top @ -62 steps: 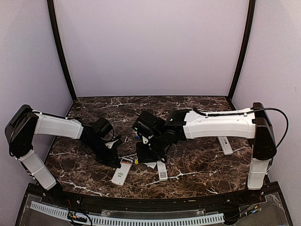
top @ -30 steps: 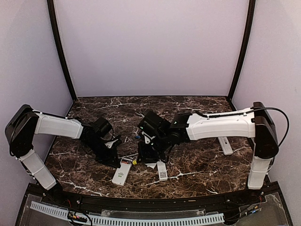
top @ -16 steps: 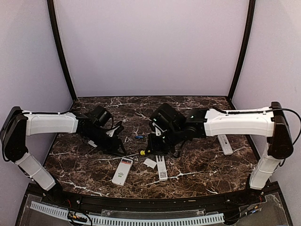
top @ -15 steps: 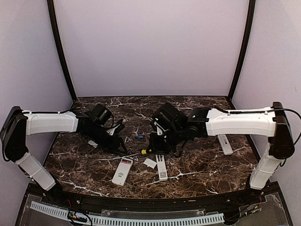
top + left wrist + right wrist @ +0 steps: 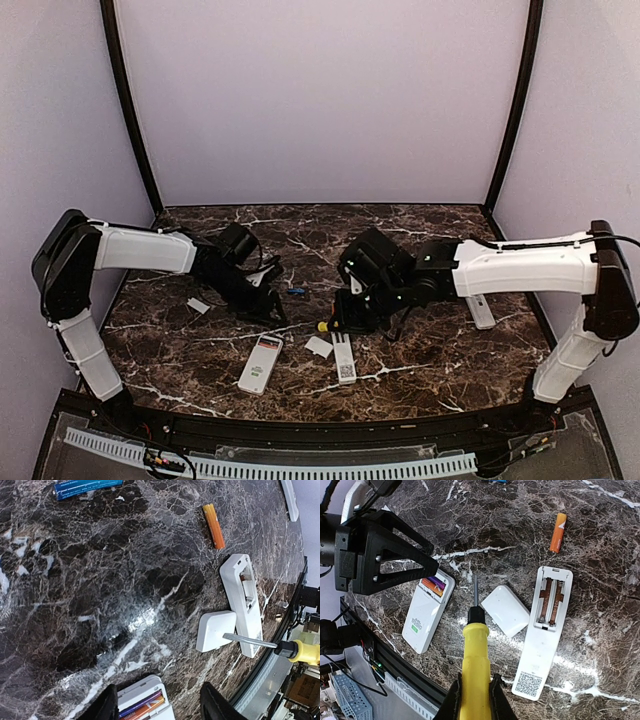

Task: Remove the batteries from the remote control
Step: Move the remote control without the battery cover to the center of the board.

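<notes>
Left arm [image 5: 140, 250] stretched toward 3 o'clock, left end effector [image 5: 270, 306] low over bench, fingers apart, holding nothing. Right arm [image 5: 520, 265] reaches toward 9 o'clock, right end effector [image 5: 474, 700] clamped on yellow-handled tool [image 5: 475, 650].

Open marble [image 5: 520, 525] around orange battery [image 5: 558, 532]; screwdriver [image 5: 476, 650], cover [image 5: 505, 610], 2 remotes [image 5: 547, 630] crowd near side

top cam: high behind the bases, whole table [image 5: 450, 372]
left wrist: close, facing down
right wrist: close, looking down its screwdriver [image 5: 475, 665]
shared: both wrists catch the open remote [image 5: 540, 650], orange battery [image 5: 558, 532]
</notes>
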Robot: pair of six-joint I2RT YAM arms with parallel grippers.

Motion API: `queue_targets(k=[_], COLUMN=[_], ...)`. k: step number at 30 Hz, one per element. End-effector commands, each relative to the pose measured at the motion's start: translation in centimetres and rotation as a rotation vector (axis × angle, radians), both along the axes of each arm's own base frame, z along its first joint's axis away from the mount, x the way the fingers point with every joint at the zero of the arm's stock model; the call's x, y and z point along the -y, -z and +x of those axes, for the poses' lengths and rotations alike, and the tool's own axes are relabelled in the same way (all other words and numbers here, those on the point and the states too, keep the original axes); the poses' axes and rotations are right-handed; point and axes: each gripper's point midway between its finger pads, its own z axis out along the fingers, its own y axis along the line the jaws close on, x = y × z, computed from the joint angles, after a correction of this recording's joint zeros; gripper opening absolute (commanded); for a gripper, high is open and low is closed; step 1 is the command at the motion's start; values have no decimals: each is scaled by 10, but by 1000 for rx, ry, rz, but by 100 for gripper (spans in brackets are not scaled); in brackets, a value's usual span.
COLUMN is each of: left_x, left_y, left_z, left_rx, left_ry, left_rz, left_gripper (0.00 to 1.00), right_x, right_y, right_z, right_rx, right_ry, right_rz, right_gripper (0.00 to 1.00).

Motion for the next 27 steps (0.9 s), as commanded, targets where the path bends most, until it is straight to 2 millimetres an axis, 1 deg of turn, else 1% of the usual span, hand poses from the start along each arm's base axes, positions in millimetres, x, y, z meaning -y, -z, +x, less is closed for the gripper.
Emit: queue_targets(k=[1,4,7,10,14,22,24,27], left_x=[-3,-15,-26,-32,-27,-11,-11,-14], left_y=[2,11,17,22,24,23,25,30], left_z=[1,2,7,7,2,-9,-11,-13], left_rx=[98,138,199,212,220,199,198,195], left_ry=[63,61,53,63,90,121,127,129], left_rz=[117,236,347,408,419,370,380,414], left_gripper=[59,65,70,72,75,78,78,79], right_x=[1,3,4,4,5,6,6,7], right_y=[-14,-14,-14,-14,-14,-11,-12,-11], right_z=[7,7,7,7,8,7,7,7], right_rx=[39,41,43,43,43,38,39,39], right_ry=[26,32,33,33,37,40,41,42], right_rz=[54,57,63,68,74,77,78,77], right_gripper=[0,0,0,0,0,0,0,0])
